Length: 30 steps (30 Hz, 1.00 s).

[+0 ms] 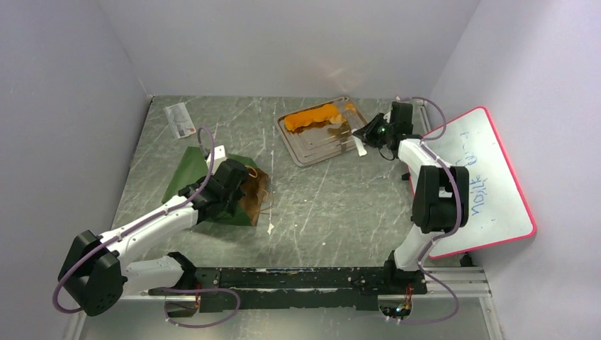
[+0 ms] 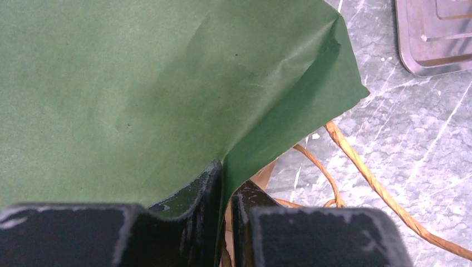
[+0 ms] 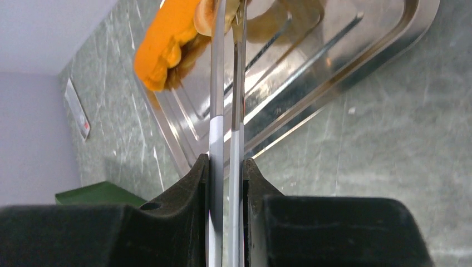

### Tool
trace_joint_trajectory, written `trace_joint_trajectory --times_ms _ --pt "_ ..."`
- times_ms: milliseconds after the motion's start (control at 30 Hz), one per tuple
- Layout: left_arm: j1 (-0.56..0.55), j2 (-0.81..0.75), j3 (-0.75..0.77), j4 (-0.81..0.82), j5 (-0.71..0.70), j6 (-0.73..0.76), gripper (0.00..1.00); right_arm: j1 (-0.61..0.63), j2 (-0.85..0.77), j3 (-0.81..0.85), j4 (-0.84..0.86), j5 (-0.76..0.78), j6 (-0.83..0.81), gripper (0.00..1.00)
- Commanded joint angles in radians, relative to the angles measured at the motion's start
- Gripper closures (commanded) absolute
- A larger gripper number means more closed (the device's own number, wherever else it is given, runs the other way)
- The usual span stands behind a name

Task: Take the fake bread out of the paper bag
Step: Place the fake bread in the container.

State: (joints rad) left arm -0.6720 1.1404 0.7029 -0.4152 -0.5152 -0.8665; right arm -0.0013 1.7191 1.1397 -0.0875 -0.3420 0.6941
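The dark green paper bag [image 1: 190, 170] lies on the table at the left, its upper side held up by my left gripper, its brown mouth and tan cord handles [image 1: 261, 193] facing right. My left gripper [image 1: 239, 185] is shut on the bag's edge near the mouth; in the left wrist view [image 2: 227, 178] green paper [image 2: 139, 83] runs between the fingers. Orange fake bread [image 1: 310, 117] lies on the metal tray [image 1: 319, 149]. My right gripper [image 1: 371, 130] is shut on metal tongs [image 1: 352, 134], whose arms [image 3: 216, 83] reach over the tray to the orange bread [image 3: 167, 44] and a pale bun piece [image 3: 203, 16]. The bag's inside is hidden.
A red-rimmed whiteboard [image 1: 482, 177] leans at the right wall beside the right arm. A small white card [image 1: 181, 119] lies at the back left. The bag's handles [image 2: 356, 161] trail over the table toward the tray corner [image 2: 434, 39]. White walls close in three sides.
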Motion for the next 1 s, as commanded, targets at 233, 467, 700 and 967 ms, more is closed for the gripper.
trace_joint_trajectory --times_ms 233,467,700,967 --pt "0.011 -0.007 -0.013 0.03 0.04 0.006 0.93 -0.027 0.114 0.092 0.071 -0.051 -0.001 0.95" --pt "0.011 -0.019 -0.015 0.025 0.046 0.0 0.93 -0.046 0.09 0.058 0.052 -0.052 0.0 0.76" --pt "0.011 -0.039 -0.035 0.027 0.057 -0.016 0.93 -0.056 0.067 0.032 0.035 -0.06 -0.008 0.72" --pt "0.011 -0.051 -0.045 0.024 0.065 -0.016 0.93 -0.059 0.033 -0.012 0.057 -0.082 0.012 0.57"
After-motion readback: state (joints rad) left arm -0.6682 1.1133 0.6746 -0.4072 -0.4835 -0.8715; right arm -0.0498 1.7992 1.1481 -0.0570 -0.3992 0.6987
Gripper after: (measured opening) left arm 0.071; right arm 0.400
